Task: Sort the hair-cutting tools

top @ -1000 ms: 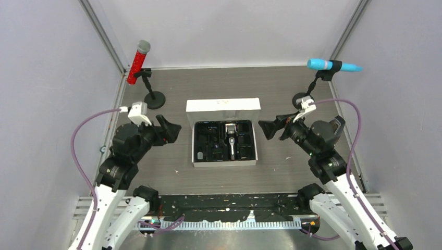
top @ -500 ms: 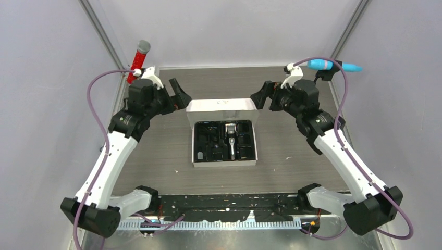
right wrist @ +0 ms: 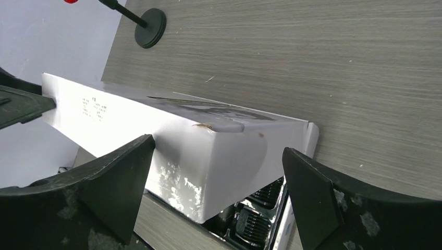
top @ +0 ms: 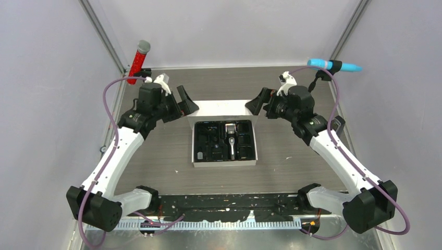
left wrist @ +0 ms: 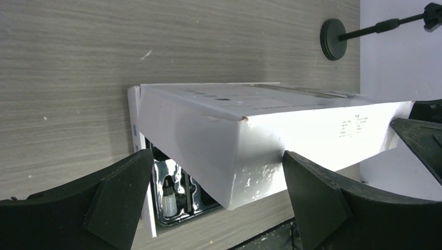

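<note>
The black-and-silver hair clipper (top: 230,139) lies in the black moulded tray (top: 208,148) of the white box. Black comb attachments (right wrist: 259,225) sit in the tray's pockets. The box's white lid (top: 221,108) stands open behind the tray. My left gripper (top: 188,102) is open at the lid's left end. In the left wrist view (left wrist: 218,161) the lid's corner (left wrist: 245,156) lies between its spread fingers. My right gripper (top: 255,102) is open at the lid's right end, and the lid's other corner (right wrist: 208,156) sits between its fingers (right wrist: 219,148). Neither gripper holds anything.
A red microphone (top: 139,60) stands on its stand at the back left and a blue one (top: 333,65) at the back right. Their round bases show in the wrist views (left wrist: 333,39) (right wrist: 150,21). A small white bottle (left wrist: 168,200) sits in the tray. Grey walls close in on three sides.
Both arms have stretched out from beside the tray to the back of the table. Then they closed in on the two ends of the upright lid. The box and clipper have not moved.
</note>
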You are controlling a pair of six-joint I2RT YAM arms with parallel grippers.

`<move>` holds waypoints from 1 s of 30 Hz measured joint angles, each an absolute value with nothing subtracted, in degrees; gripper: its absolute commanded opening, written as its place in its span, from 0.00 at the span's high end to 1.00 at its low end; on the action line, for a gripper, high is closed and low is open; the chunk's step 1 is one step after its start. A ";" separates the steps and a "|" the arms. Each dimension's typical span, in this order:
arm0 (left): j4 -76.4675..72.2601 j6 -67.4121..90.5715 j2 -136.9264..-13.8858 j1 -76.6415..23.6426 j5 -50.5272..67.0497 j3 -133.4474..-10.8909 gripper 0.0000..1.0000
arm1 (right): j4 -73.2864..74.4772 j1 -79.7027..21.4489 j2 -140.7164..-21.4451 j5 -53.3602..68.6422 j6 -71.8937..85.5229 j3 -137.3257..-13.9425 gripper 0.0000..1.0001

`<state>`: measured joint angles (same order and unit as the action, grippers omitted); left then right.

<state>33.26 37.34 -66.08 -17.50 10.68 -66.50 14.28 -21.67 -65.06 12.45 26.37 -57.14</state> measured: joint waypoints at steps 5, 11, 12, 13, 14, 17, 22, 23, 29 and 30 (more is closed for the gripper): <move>32.36 38.89 -66.06 -17.50 12.88 -64.47 0.00 | 12.21 -21.67 -64.25 14.55 29.26 -54.43 0.02; 30.98 40.38 -66.00 -17.43 15.05 -63.86 0.00 | 8.75 -21.67 -64.12 17.30 32.82 -52.29 0.03; 30.46 40.75 -66.00 -17.43 15.68 -63.61 0.00 | 8.12 -21.67 -64.14 17.89 33.41 -52.03 0.03; 30.06 41.36 -66.00 -17.43 16.32 -63.42 0.00 | 7.51 -21.67 -64.16 18.48 34.06 -51.81 0.03; 29.76 41.78 -66.00 -17.43 16.88 -63.29 0.00 | 7.11 -21.69 -64.23 19.05 34.61 -51.72 0.03; 28.80 43.09 -66.00 -17.45 18.28 -63.09 0.00 | 6.02 -21.67 -64.53 19.97 36.10 -51.48 0.03; 26.92 45.10 -65.91 -17.52 19.53 -62.19 0.00 | 4.73 -21.63 -64.58 20.12 37.76 -50.94 0.02; 26.72 45.52 -65.78 -17.52 19.59 -62.06 0.00 | 4.62 -21.63 -64.58 20.14 37.93 -50.87 0.02; 26.30 47.05 -64.71 -17.61 19.73 -61.67 0.00 | 4.25 -21.63 -64.58 20.29 39.42 -50.83 0.02; 26.30 47.29 -64.55 -17.61 19.73 -61.60 0.00 | 4.23 -21.63 -64.58 20.27 39.48 -50.83 0.02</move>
<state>26.30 47.29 -64.55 -17.61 19.73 -61.60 4.23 -21.63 -64.58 20.27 39.48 -50.83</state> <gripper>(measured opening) 0.994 0.978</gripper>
